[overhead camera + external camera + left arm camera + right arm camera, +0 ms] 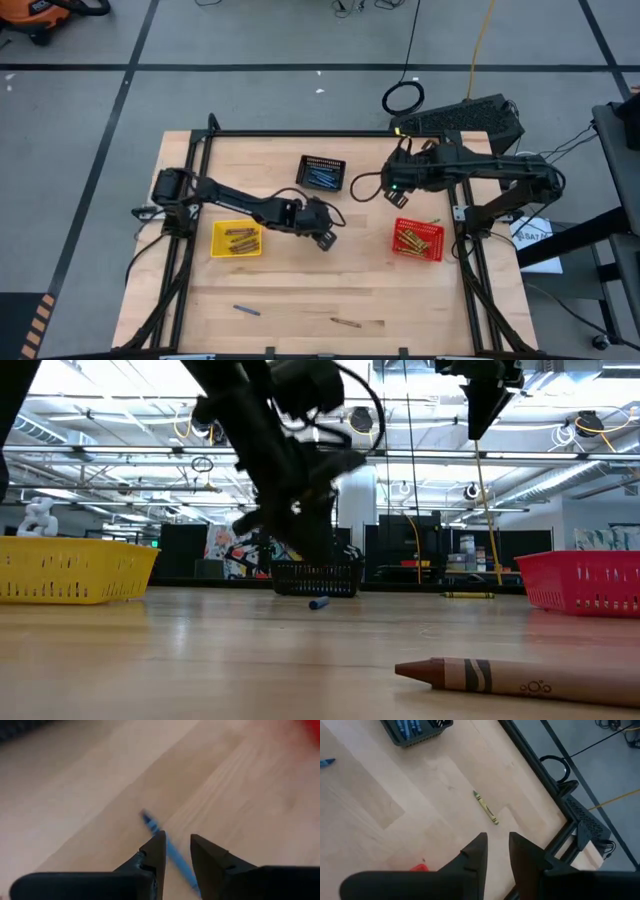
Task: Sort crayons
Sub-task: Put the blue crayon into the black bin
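My left gripper [325, 236] is open near the table's middle, low over a blue crayon [167, 847] that lies flat on the wood. Its fingers stand on either side of the crayon, which also shows in the low view [318, 603]. My right gripper [393, 190] is open and empty, high above the table [482, 420], between the black basket and the red basket. Below it an olive-yellow crayon [485, 807] lies on the table. A blue crayon [247, 310] and a brown crayon [346, 322] lie loose near the front edge.
The black basket [321, 173] holds blue crayons, the yellow basket [237, 239] tan ones, and the red basket [417, 238] olive-yellow ones. A black frame [300, 133] runs along the table's far edge and sides. Bare wood lies between the baskets and the front edge.
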Controlling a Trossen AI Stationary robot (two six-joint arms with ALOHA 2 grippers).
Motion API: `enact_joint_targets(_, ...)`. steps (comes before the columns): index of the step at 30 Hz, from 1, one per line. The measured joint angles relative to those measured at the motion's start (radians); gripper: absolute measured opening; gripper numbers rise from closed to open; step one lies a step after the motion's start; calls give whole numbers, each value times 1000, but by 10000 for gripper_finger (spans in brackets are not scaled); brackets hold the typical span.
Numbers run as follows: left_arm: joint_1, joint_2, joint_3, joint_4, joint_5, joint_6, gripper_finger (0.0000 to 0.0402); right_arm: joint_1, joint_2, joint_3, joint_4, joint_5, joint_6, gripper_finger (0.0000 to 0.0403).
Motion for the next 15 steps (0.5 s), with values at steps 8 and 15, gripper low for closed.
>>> enact_joint_targets(8,-1,75,0,27,0,-52,91,0,0,0,8,-2,0,68)
enact_joint_targets(15,-3,130,6,39,-13,-70,91,0,0,0,11,-3,0,68)
